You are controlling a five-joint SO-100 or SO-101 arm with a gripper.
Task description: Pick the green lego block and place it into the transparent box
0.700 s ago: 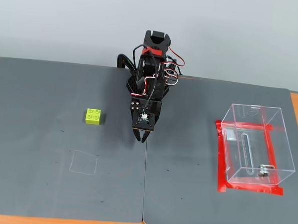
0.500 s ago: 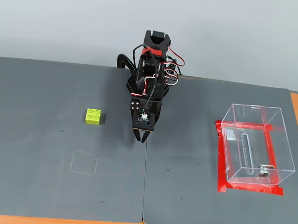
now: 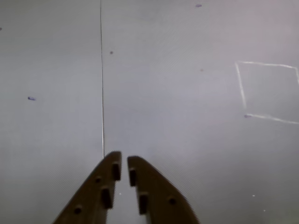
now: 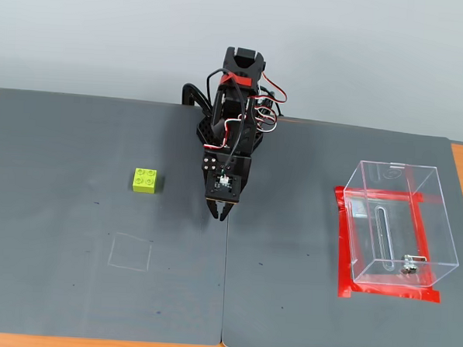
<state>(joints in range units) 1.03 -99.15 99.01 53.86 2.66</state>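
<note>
The whole worktop (image 4: 70,289) is seen from high in front by the fixed view, facing the arm and wall. The grey mat is viewed closely by the wrist view, looking down past the gripper (image 3: 123,162). The chalk square (image 3: 268,91) and mat seam (image 3: 102,79) are shared by both.

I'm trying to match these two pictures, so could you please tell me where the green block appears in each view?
Fixed view: the green block sits on the mat's left half, left of the end effector, above the chalk square.
Wrist view: not in it; only mat and end effector show.
Shared landmark: the chalk square, at the right in the wrist view.
</note>
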